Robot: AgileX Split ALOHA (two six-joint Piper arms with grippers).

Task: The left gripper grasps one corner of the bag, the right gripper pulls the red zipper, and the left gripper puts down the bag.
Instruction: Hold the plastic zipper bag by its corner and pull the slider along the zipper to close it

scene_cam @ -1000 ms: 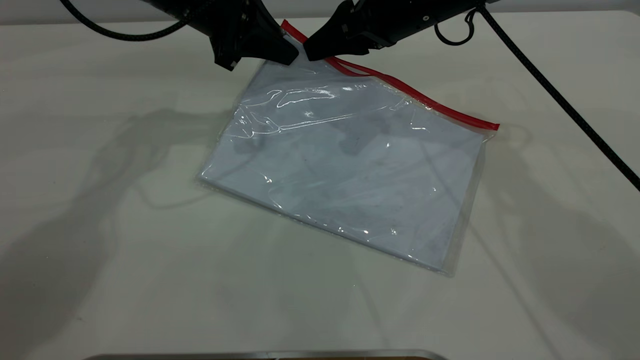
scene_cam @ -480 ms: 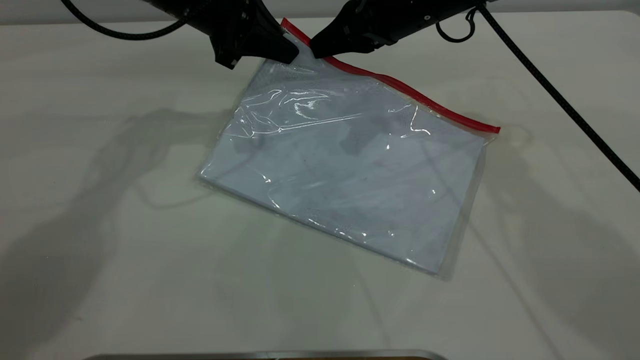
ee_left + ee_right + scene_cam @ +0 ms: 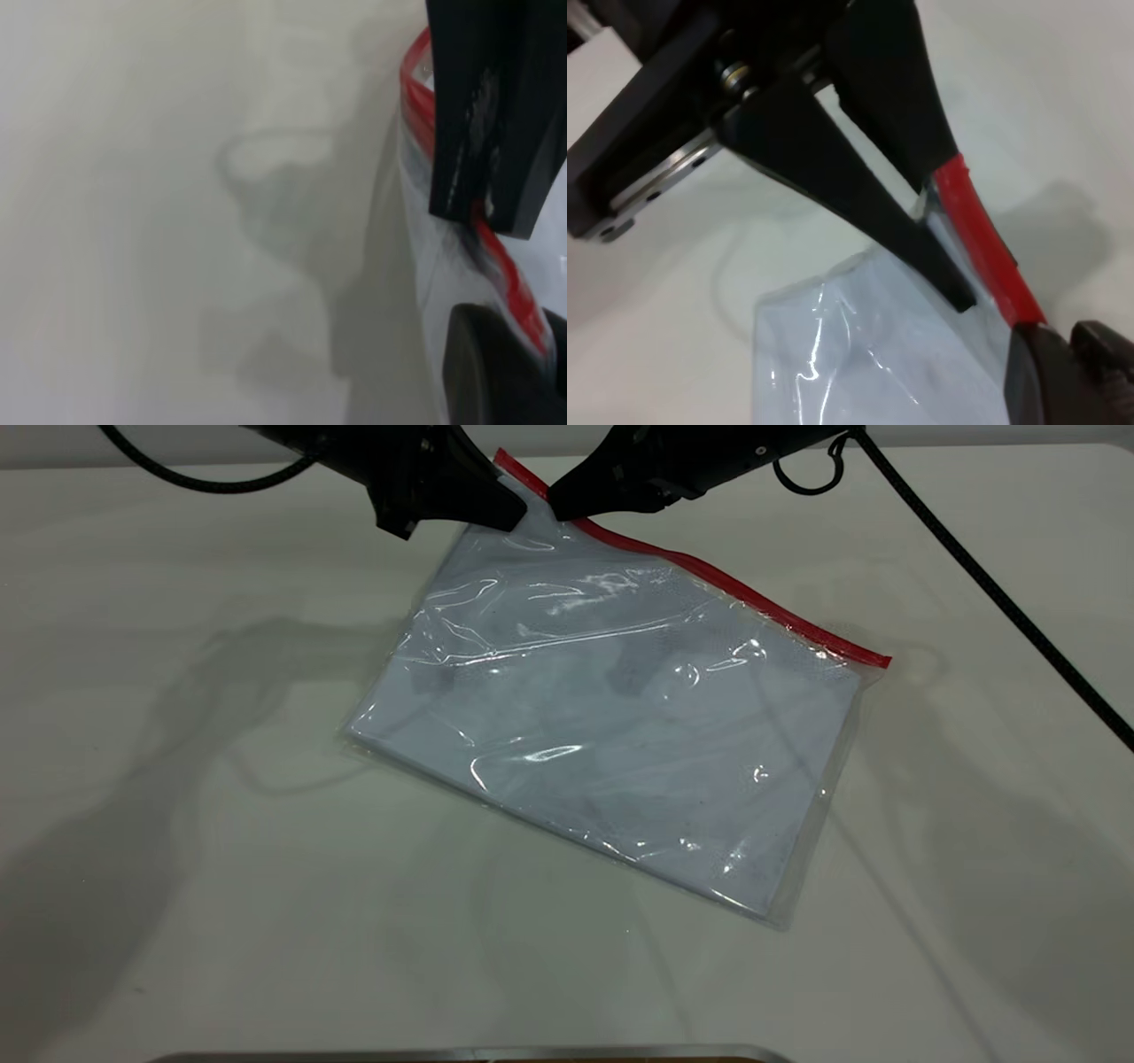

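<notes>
A pale, off-white table (image 3: 177,868) fills the exterior view, with soft shadows of the arms falling across it and a thin metal edge (image 3: 469,1055) showing at the near side.

Just left of centre, the left end effector (image 3: 518,515) reaches in from the top of the view, its black cable (image 3: 177,474) looping behind it. Its pointed jaws are closed on the far corner of the bag (image 3: 611,717), pinching the plastic just beside the end of the red zipper (image 3: 709,576). In the left wrist view the jaws are clamped over the red strip (image 3: 496,257), with the clear plastic (image 3: 425,230) hanging beside them.

The bag lies tilted across the middle of the table. Its held corner is raised off the surface, while the rest lies on the table. Pale blue-white paper shows through the wrinkled, shiny plastic. The zipper runs along the far long edge, sloping down to the right corner.

Just right of the left end effector, the right end effector (image 3: 556,511) comes in from the upper right, its tip touching the zipper close to the held corner. Its jaws are closed on the red strip. Its braided cable (image 3: 1019,611) trails off across the table's right side.
</notes>
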